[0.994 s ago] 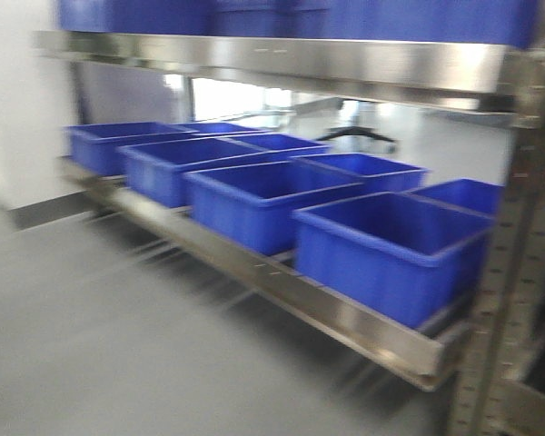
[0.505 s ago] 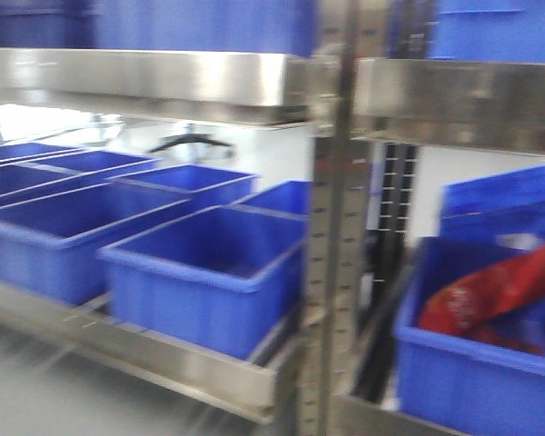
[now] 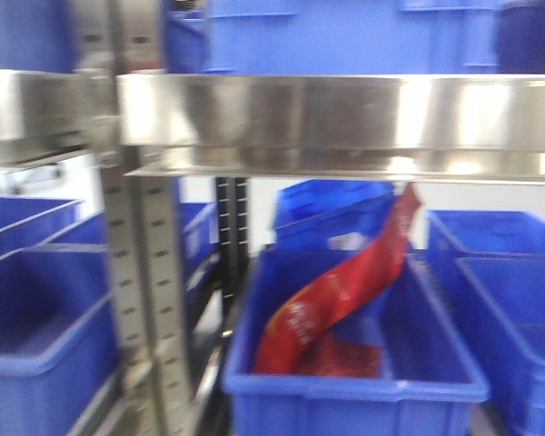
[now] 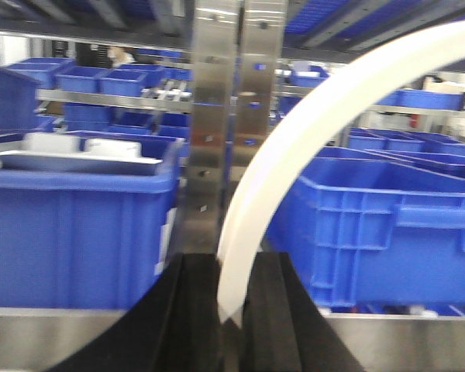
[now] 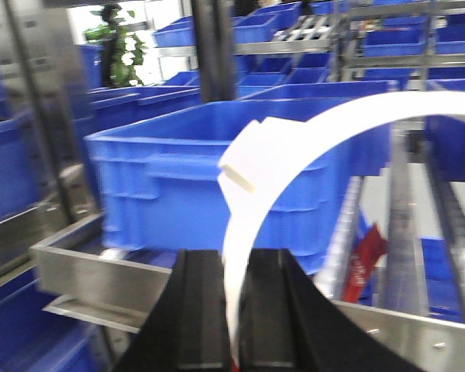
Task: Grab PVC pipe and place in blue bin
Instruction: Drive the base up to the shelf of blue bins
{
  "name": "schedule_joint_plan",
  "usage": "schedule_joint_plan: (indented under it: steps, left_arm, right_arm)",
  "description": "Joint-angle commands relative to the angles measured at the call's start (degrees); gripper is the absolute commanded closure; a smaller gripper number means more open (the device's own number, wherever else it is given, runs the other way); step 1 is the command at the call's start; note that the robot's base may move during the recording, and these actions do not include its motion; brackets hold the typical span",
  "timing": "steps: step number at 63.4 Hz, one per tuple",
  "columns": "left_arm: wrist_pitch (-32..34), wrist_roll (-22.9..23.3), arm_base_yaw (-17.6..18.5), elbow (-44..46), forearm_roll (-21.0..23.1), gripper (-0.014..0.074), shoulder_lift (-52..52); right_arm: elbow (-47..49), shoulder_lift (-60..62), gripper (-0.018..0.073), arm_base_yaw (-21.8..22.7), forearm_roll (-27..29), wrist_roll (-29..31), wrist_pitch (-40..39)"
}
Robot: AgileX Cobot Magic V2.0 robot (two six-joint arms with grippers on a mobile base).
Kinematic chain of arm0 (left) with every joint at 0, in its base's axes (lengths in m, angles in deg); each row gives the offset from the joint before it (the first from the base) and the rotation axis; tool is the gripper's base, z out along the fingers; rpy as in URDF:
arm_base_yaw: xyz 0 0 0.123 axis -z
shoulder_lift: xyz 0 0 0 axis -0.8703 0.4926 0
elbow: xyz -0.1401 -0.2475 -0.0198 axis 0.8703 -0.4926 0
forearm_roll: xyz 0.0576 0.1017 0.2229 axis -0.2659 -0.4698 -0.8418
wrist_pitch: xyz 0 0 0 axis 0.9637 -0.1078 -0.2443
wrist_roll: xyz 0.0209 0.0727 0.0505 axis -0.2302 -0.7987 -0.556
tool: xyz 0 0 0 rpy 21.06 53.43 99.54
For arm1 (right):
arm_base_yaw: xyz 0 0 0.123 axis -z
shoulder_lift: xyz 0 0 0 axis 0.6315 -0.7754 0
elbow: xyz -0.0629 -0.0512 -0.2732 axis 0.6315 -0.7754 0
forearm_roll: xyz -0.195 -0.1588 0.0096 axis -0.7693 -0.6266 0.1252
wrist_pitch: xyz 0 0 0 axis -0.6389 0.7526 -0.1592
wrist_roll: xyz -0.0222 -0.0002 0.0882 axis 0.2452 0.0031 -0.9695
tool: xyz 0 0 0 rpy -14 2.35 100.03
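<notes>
A white curved PVC pipe (image 4: 310, 139) arcs up and to the right from my left gripper (image 4: 231, 298), whose black jaws are shut on its lower end. In the right wrist view a white curved PVC pipe (image 5: 294, 155) with a cut end rises from my right gripper (image 5: 234, 310), which is shut on it. In the front view a blue bin (image 3: 436, 363) stands on the lower shelf ahead, holding a red packet (image 3: 345, 291). Neither gripper shows in the front view.
A steel shelf edge (image 3: 345, 113) crosses above the bin and a steel upright (image 3: 145, 300) stands left of it. More blue bins (image 3: 518, 300) sit right and left (image 3: 36, 336). Steel uprights (image 4: 221, 116) and bins (image 4: 387, 225) fill the wrist views.
The front view has swept rightward along the rack: the row of empty blue bins has slid off to the left and the bin with the red packet now sits ahead.
</notes>
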Motion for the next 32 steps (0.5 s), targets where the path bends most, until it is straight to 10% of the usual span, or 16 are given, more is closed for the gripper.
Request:
schedule_joint_plan:
  steps: [1,32]
  left_arm:
    - [1.58,-0.12,0.08,0.07,0.26,0.0707,-0.14]
    - [1.58,-0.12,0.08,0.07,0.26,0.0707,-0.14]
  right_arm:
    - [0.00,0.24,0.0728,0.07,-0.62,0.28,-1.56]
    - [0.00,0.24,0.0728,0.07,-0.62,0.28,-1.56]
